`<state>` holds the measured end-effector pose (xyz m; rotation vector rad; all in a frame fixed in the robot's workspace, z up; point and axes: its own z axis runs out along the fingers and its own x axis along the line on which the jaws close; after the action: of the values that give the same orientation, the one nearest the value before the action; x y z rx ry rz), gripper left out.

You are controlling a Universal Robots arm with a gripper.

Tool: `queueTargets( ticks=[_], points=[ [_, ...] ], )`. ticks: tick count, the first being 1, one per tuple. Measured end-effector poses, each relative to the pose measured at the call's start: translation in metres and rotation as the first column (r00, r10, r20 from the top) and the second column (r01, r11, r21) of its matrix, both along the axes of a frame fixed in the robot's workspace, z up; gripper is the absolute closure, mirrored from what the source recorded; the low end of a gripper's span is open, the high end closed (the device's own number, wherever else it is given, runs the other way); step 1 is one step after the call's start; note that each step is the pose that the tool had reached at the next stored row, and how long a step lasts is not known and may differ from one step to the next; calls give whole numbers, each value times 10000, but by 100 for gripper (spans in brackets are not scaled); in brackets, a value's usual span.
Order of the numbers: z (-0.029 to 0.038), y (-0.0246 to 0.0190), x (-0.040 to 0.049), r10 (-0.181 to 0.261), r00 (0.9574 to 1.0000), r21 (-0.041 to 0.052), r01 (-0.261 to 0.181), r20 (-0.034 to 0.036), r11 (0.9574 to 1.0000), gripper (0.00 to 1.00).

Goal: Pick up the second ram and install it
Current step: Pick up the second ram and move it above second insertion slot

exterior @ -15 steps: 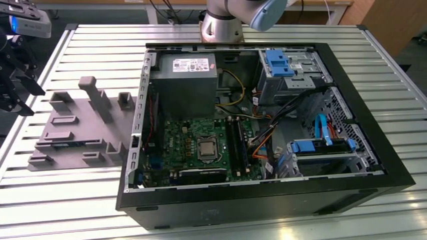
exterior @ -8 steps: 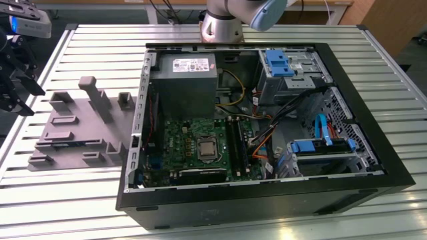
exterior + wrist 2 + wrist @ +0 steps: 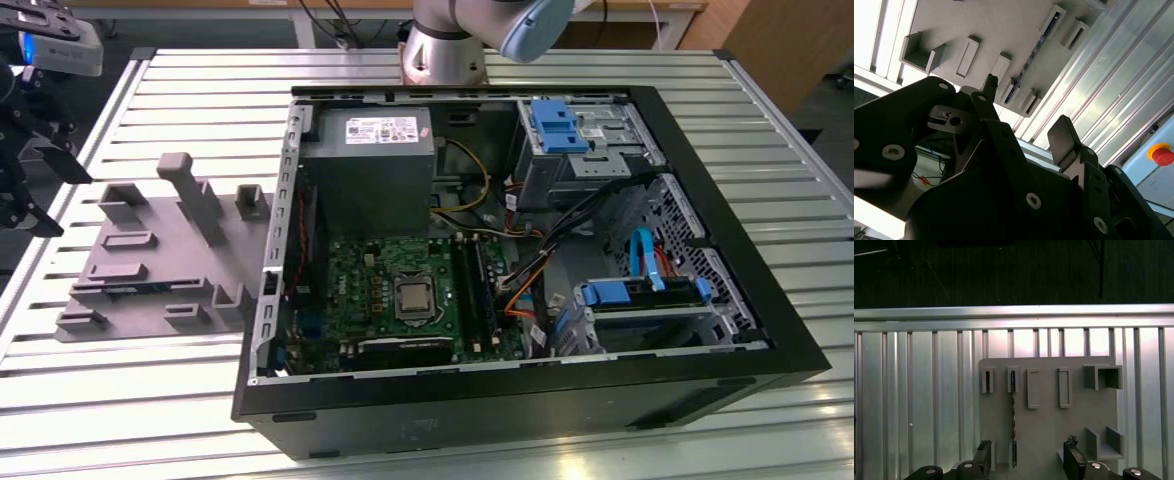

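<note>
Hovering above the grey holder tray (image 3: 1049,425) on the slatted desk (image 3: 919,405), with the end effector (image 3: 1029,460) spread wide and gripping nothing. Nearest to the second ram (image 3: 1014,425), on edge in a narrow tray slot, apart from both fingers (image 3: 985,456). Tray at the exterior view's left, beside the open computer case (image 3: 534,415).

White glare shines off the ribs of the slatted metal table (image 3: 147,400). The computer case (image 3: 534,400) is black outside and well lit inside. The gripper (image 3: 1025,109) looks black against the glare.
</note>
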<state>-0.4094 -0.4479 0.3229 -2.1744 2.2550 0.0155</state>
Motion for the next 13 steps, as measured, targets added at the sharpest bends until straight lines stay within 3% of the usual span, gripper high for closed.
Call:
queueTargets(
  ticks=[1,13],
  points=[
    [0,0,0,0,10000,0,0,0,10000,33],
    [-32,0,0,0,10000,1,0,1,10000,33]
  ],
)
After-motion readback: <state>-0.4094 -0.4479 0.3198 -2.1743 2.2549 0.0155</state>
